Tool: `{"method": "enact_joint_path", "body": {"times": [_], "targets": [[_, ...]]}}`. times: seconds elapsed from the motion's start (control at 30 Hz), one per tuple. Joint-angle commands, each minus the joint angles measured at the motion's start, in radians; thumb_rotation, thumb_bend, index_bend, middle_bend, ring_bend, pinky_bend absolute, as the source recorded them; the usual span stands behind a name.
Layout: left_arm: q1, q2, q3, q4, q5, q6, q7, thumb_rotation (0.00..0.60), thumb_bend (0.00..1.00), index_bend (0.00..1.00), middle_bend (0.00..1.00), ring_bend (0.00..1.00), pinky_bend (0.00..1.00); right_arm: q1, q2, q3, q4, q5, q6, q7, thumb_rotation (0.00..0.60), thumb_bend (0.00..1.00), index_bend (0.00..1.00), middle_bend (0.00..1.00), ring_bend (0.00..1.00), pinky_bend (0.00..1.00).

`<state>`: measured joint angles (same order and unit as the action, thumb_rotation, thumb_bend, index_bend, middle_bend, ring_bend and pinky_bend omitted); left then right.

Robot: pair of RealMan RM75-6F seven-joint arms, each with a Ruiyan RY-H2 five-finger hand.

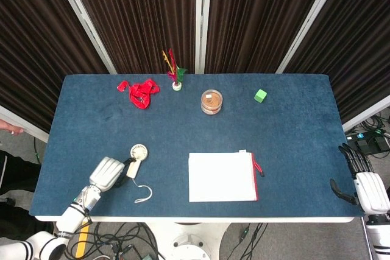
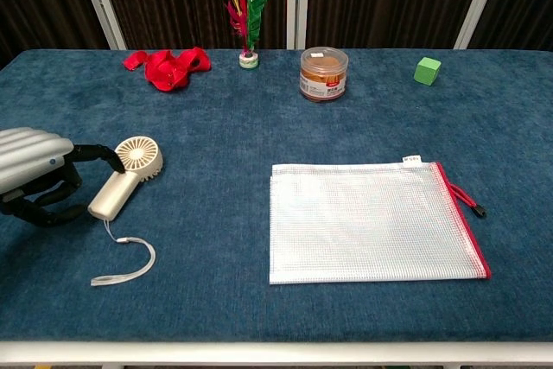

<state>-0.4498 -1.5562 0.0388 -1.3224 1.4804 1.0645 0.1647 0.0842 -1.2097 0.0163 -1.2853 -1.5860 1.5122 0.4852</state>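
Note:
A small cream hand-held fan (image 1: 135, 156) (image 2: 128, 176) lies flat on the blue table (image 1: 292, 138), its white wrist strap (image 2: 125, 267) trailing toward the front edge. My left hand (image 1: 106, 173) (image 2: 34, 174) rests just left of the fan. Its fingers curve in a loose C toward the handle, and one dark fingertip (image 2: 111, 158) reaches the fan's neck. The handle is not clasped. My right hand (image 1: 365, 188) hangs beyond the table's right edge with its fingers spread and nothing in it; the chest view does not show it.
A white mesh zip pouch (image 1: 222, 176) (image 2: 371, 222) with a red zipper lies front centre. Along the back are a red ribbon (image 1: 141, 92) (image 2: 168, 66), a feather shuttlecock (image 1: 175, 76) (image 2: 246, 23), a clear jar (image 1: 211, 101) (image 2: 324, 73) and a green cube (image 1: 260, 95) (image 2: 427, 70).

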Motion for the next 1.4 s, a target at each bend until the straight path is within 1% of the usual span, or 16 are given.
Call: {"method": "enact_joint_path", "body": {"times": [0.03, 0.33, 0.53, 0.63, 0.83, 1.0, 1.07, 1.1, 1.17, 1.2, 1.27, 1.3, 1.37, 1.4], "targets": [[0.002, -0.018, 0.007, 0.021, 0.01, 0.005, -0.007, 0.6, 0.4, 0.29, 0.85, 0.85, 0.8, 0.0, 0.001, 0.001, -0.001, 0.0, 0.0, 0.0, 0.6, 0.31, 0.0, 0.0, 0.0, 0.0], [0.004, -0.035, 0.008, 0.049, 0.021, 0.015, -0.015, 0.6, 0.4, 0.3, 0.85, 0.85, 0.8, 0.0, 0.002, 0.002, 0.002, 0.006, -0.004, 0.005, 0.6, 0.32, 0.0, 0.0, 0.0, 0.0], [0.004, -0.022, -0.001, 0.033, 0.027, 0.037, -0.017, 0.6, 0.4, 0.3, 0.85, 0.85, 0.8, 0.0, 0.004, 0.004, -0.001, 0.004, 0.001, 0.006, 0.6, 0.32, 0.0, 0.0, 0.0, 0.0], [0.005, 0.004, -0.009, -0.013, 0.031, 0.054, -0.024, 0.6, 0.4, 0.29, 0.85, 0.85, 0.8, -0.002, 0.008, 0.005, -0.005, 0.002, 0.009, 0.005, 0.6, 0.32, 0.0, 0.0, 0.0, 0.0], [0.014, 0.076, -0.042, -0.12, 0.041, 0.124, -0.008, 0.6, 0.4, 0.29, 0.85, 0.85, 0.8, -0.013, 0.01, 0.001, -0.01, -0.019, 0.043, -0.007, 0.6, 0.32, 0.0, 0.0, 0.0, 0.0], [0.05, 0.123, -0.07, -0.171, 0.022, 0.206, 0.024, 0.6, 0.39, 0.28, 0.84, 0.85, 0.8, -0.015, 0.005, -0.004, -0.001, -0.02, 0.042, -0.001, 0.6, 0.32, 0.0, 0.0, 0.0, 0.0], [0.074, 0.141, -0.076, -0.192, 0.01, 0.243, 0.037, 0.6, 0.38, 0.28, 0.82, 0.82, 0.79, -0.016, 0.003, -0.005, 0.003, -0.02, 0.041, 0.002, 0.6, 0.32, 0.0, 0.0, 0.0, 0.0], [0.085, 0.15, -0.077, -0.198, 0.004, 0.258, 0.039, 0.6, 0.37, 0.27, 0.79, 0.79, 0.77, -0.017, 0.003, -0.006, 0.004, -0.02, 0.042, 0.003, 0.6, 0.32, 0.0, 0.0, 0.0, 0.0], [0.109, 0.174, -0.072, -0.209, -0.008, 0.279, 0.036, 0.6, 0.35, 0.26, 0.68, 0.67, 0.72, -0.018, 0.001, -0.005, 0.006, -0.02, 0.045, 0.005, 0.6, 0.32, 0.0, 0.0, 0.0, 0.0], [0.118, 0.186, -0.067, -0.213, -0.012, 0.282, 0.035, 0.6, 0.34, 0.26, 0.61, 0.59, 0.69, -0.018, 0.0, -0.005, 0.007, -0.019, 0.045, 0.005, 0.6, 0.31, 0.0, 0.0, 0.0, 0.0], [0.133, 0.214, -0.056, -0.215, -0.018, 0.284, 0.033, 0.6, 0.29, 0.25, 0.42, 0.37, 0.61, -0.019, -0.002, -0.004, 0.006, -0.017, 0.044, 0.006, 0.6, 0.31, 0.0, 0.0, 0.0, 0.0], [0.139, 0.225, -0.053, -0.214, -0.019, 0.286, 0.029, 0.6, 0.28, 0.24, 0.37, 0.31, 0.58, -0.02, -0.004, -0.003, 0.007, -0.016, 0.046, 0.007, 0.6, 0.31, 0.0, 0.0, 0.0, 0.0], [0.154, 0.244, -0.052, -0.205, -0.027, 0.298, 0.018, 0.6, 0.21, 0.24, 0.25, 0.19, 0.46, -0.02, -0.01, -0.001, 0.008, -0.015, 0.05, 0.006, 0.6, 0.31, 0.0, 0.0, 0.0, 0.0], [0.161, 0.25, -0.054, -0.201, -0.032, 0.305, 0.011, 0.6, 0.19, 0.24, 0.23, 0.17, 0.43, -0.02, -0.011, -0.001, 0.008, -0.016, 0.05, 0.001, 0.6, 0.31, 0.0, 0.0, 0.0, 0.0]]}}
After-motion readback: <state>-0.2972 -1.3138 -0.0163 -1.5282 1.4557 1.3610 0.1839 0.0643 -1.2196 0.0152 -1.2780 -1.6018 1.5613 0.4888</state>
